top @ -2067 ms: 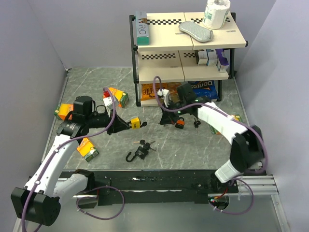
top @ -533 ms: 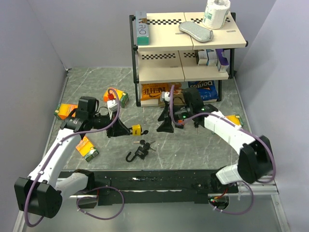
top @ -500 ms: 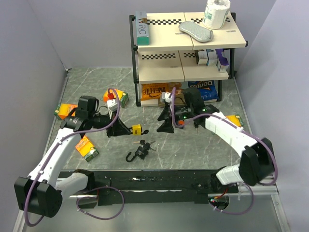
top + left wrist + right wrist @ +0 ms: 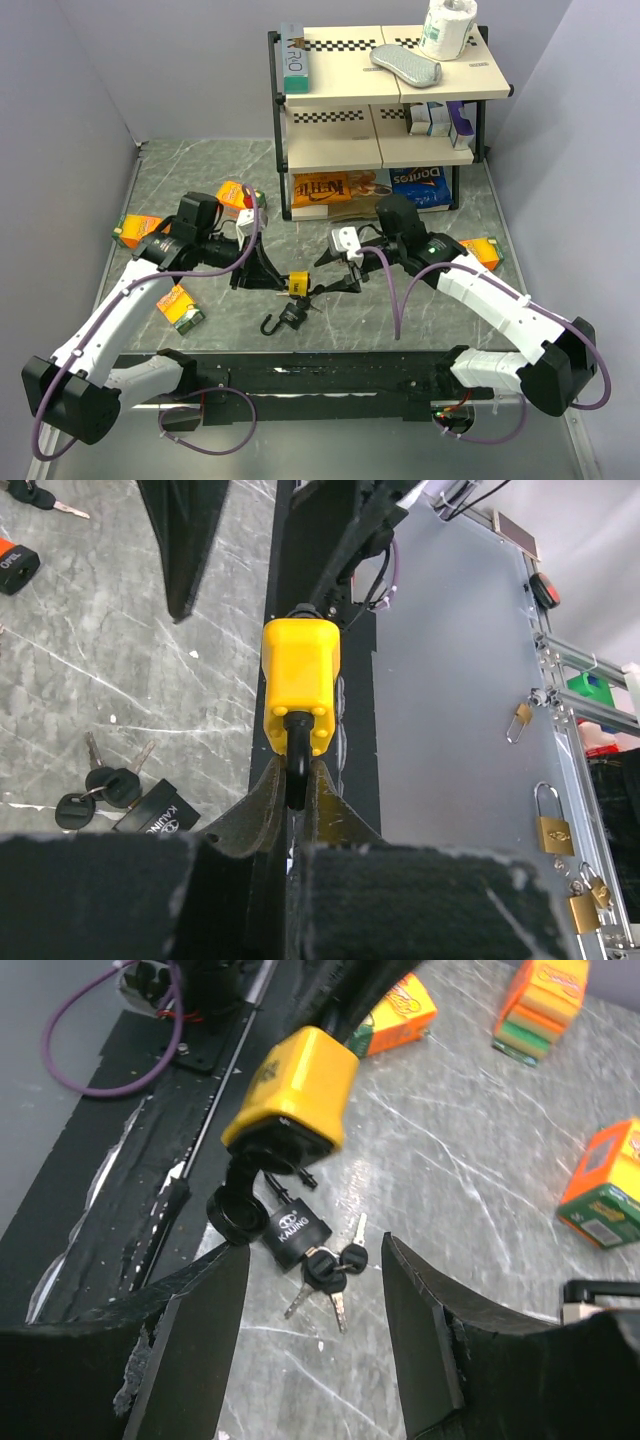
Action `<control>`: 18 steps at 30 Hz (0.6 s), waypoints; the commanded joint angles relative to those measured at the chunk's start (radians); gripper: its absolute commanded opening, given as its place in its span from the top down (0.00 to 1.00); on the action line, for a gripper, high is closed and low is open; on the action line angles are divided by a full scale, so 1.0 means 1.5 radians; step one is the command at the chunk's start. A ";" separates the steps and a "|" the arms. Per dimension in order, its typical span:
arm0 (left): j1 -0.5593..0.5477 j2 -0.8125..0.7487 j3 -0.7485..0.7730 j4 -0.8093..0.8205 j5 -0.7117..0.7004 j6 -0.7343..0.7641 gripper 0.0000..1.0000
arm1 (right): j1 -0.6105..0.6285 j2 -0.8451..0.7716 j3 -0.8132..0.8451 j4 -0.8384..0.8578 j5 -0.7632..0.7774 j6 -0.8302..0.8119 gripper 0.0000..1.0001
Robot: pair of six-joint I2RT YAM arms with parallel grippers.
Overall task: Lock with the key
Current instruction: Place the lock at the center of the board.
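1. Left gripper (image 4: 295, 785) status: clamped. Both fingers press on the black shackle (image 4: 294, 762) of the yellow padlock (image 4: 300, 680), with no gap showing between them.
2. Padlock position: I hold it off the table (image 4: 480, 1180), above the near middle and close to the black strip (image 4: 360, 730) at the front edge. Its body points away from my left wrist and toward my right gripper (image 4: 315, 1255).
3. Padlock end facing the right gripper: a dark piece (image 4: 272, 1153) projects from it. I cannot tell whether this is a key.
4. Right gripper status: jaws apart. Nothing lies between the fingers (image 4: 200, 1340) in the right wrist view. The top view places their tips just beside the yellow padlock; I cannot tell whether they touch it.
5. Below the yellow padlock, a black padlock (image 4: 291, 1230) lies on the table with its shackle swung open. A bunch of black-headed keys (image 4: 335, 1260) rests against it.
6. Orange snack boxes lie scattered on the table: three (image 4: 180, 306) around my left arm and one (image 4: 480, 248) beside my right arm.
7. A shelf rack (image 4: 285, 120) stands at the far edge. It carries a paper roll (image 4: 447, 28) on top and a snack bag (image 4: 420, 185) on the bottom level.
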 commanded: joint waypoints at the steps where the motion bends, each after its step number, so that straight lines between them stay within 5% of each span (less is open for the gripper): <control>1: -0.010 -0.005 0.030 0.038 0.045 -0.008 0.99 | 0.012 -0.025 0.018 0.001 -0.002 -0.024 0.37; 7: -0.022 -0.003 0.021 0.051 0.037 -0.017 0.99 | 0.021 -0.032 0.038 0.014 -0.015 0.011 0.38; 18: -0.042 0.008 0.022 0.074 0.026 -0.036 0.99 | 0.032 -0.022 0.056 0.023 -0.031 0.026 0.54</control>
